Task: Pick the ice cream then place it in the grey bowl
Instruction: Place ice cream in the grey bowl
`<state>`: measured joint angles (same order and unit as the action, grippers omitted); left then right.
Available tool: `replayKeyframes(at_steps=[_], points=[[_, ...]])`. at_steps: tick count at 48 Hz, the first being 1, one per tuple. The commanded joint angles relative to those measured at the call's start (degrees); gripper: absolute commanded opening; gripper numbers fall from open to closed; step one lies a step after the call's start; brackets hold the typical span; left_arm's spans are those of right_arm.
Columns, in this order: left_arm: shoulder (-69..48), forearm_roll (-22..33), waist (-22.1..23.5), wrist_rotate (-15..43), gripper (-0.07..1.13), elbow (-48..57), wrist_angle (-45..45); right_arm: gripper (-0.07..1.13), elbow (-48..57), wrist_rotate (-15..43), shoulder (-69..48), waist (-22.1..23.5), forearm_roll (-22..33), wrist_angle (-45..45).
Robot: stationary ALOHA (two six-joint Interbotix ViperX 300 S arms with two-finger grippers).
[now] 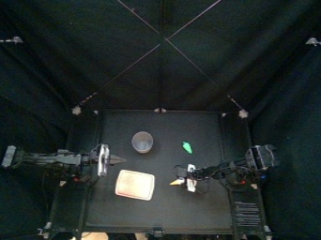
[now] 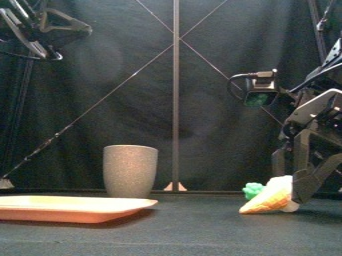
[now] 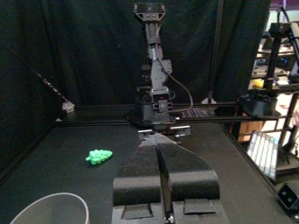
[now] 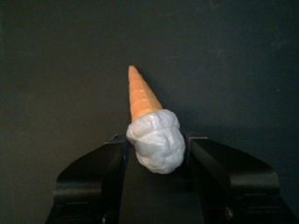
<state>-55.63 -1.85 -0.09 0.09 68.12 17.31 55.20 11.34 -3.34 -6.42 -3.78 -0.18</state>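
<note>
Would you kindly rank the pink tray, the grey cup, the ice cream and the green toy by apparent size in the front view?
1. pink tray, widest, though cut off at the edge
2. grey cup
3. ice cream
4. green toy, partly hidden, so unsure

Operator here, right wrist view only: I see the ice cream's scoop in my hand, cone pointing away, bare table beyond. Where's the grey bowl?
Observer: In the top view the grey bowl stands upright to the left of the ice cream and further back.
Operator: Anything on the way there?
Observer: Nothing on that line; a green toy lies to the right of the bowl, straight back from the ice cream.
Operator: Where's the other arm?
Observer: Its left hand is shut and empty, over the table's left side.
</note>
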Motion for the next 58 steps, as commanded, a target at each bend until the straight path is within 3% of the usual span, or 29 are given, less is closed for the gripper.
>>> replayKeyframes(at_steps=[1, 7, 19, 26, 34, 49, 58], points=[[0.18, -0.09, 0.18, 0.0, -0.03, -0.88, 0.53, 0.65, -1.76, 0.0, -1.05, 0.35, 0.0, 0.09], [0.09, -0.09, 0.18, 0.0, -0.03, -0.97, 0.44, 0.62, -4.48, -0.79, -2.64, 3.16, 2.02, -0.18], [0.09, -0.09, 0.18, 0.0, -0.03, -0.88, 0.44, 0.62, -15.03, -0.35, -6.59, 12.22, 14.06, -2.46], [0.09, -0.09, 0.18, 0.0, -0.03, -0.88, 0.44, 0.62, -21.27, -0.44, -5.54, 16.79, 17.67, -2.46], [0.09, -0.09, 0.18, 0.0, -0.03, -0.88, 0.44, 0.62, -28.48, -0.44, -1.23, 21.09, 17.4, -1.93], [0.0, -0.09, 0.09, 0.0, -0.03, -0.79, 0.35, 0.62, -41.4, -0.53, 10.81, 23.03, 17.75, -2.29], [-0.62, -0.09, 0.18, 0.0, -0.03, -0.7, 0.09, 0.73, -44.03, -0.62, 12.83, 23.55, 17.49, -4.92]])
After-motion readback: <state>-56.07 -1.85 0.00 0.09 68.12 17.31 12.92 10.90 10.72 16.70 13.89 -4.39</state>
